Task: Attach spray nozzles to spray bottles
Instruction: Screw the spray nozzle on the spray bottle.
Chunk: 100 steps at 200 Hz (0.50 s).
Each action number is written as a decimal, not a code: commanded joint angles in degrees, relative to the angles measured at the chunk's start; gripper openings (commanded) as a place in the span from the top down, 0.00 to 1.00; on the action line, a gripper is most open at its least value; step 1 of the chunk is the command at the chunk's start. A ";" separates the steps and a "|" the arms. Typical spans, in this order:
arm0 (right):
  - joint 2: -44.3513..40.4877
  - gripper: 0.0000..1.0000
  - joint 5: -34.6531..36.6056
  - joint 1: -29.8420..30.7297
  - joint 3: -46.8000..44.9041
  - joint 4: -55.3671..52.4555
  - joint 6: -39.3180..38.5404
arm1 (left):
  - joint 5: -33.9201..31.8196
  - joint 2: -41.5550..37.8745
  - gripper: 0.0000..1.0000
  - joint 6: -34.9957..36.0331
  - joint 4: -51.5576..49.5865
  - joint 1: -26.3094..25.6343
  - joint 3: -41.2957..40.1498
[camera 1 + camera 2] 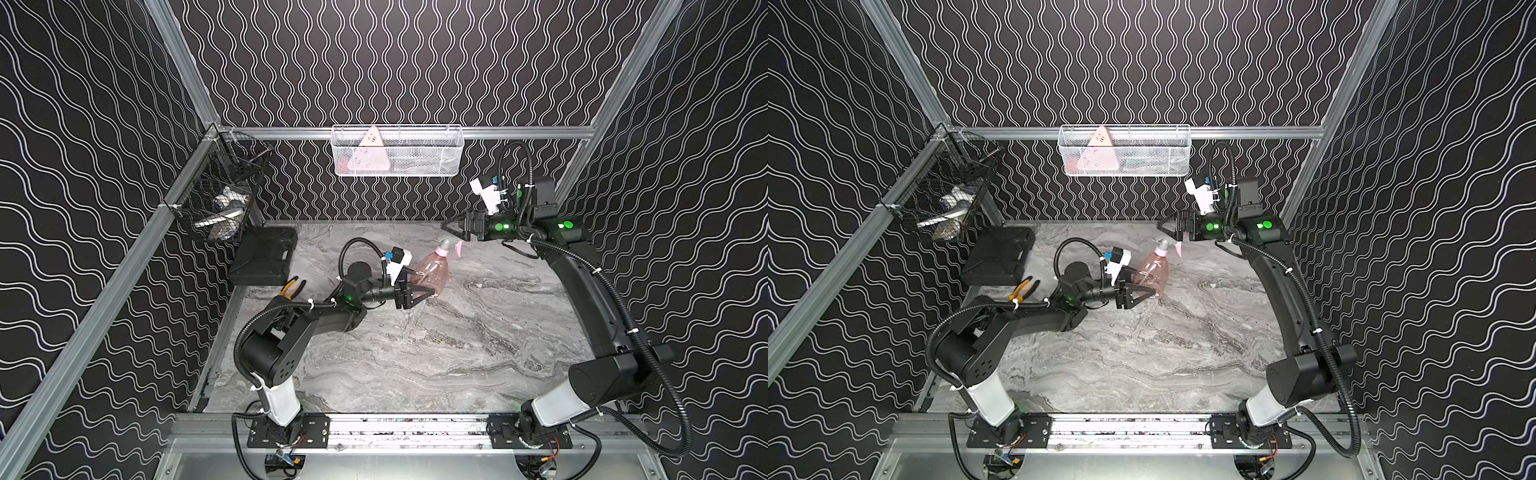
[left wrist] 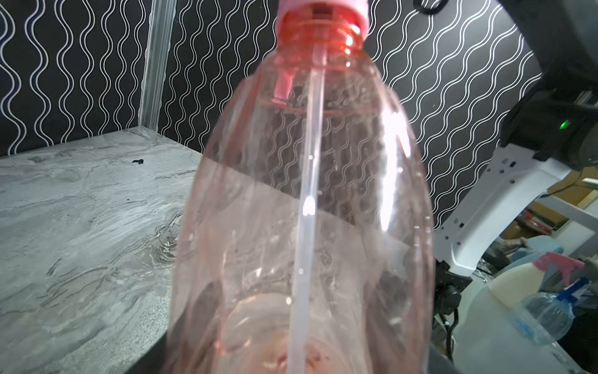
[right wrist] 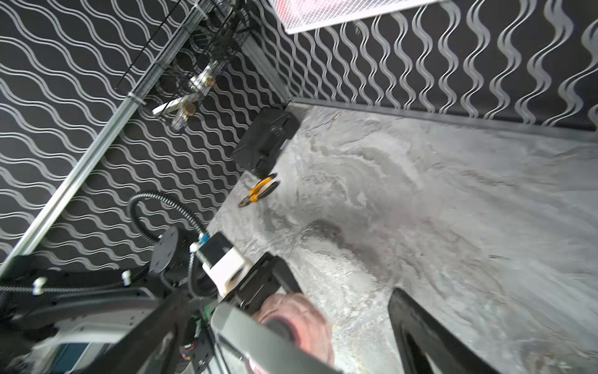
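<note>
The translucent pink spray bottle (image 1: 432,270) (image 1: 1152,270) leans over the marble table, base toward my left arm. My left gripper (image 1: 430,291) (image 1: 1148,293) is shut on its lower body. In the left wrist view the bottle (image 2: 307,194) fills the frame and hides the jaws. The pink spray nozzle (image 1: 446,248) (image 1: 1165,246) sits on the neck, its collar (image 2: 323,9) over the threads and its pale tube (image 2: 310,200) running down inside. My right gripper (image 1: 449,226) (image 1: 1165,224) hangs open just above and behind the nozzle. The nozzle (image 3: 297,320) shows between the right gripper's (image 3: 339,340) spread fingers, close to one of them.
A black case (image 1: 264,259) and orange-handled pliers (image 1: 293,287) lie at the table's left edge. A black wire basket (image 1: 220,199) hangs on the left wall. A white wire basket (image 1: 436,166) on the back wall holds a pale pink triangular plate (image 1: 370,156).
</note>
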 commanded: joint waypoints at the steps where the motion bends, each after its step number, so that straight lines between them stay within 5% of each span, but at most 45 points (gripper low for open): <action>1: -1.47 0.05 -5.18 0.02 -2.14 3.32 0.55 | 2.26 0.60 0.64 -4.73 6.62 0.63 1.12; 100: -1.29 0.38 -2.37 3.59 -4.77 3.77 0.38 | 0.50 -0.20 0.65 -1.35 1.62 0.70 1.44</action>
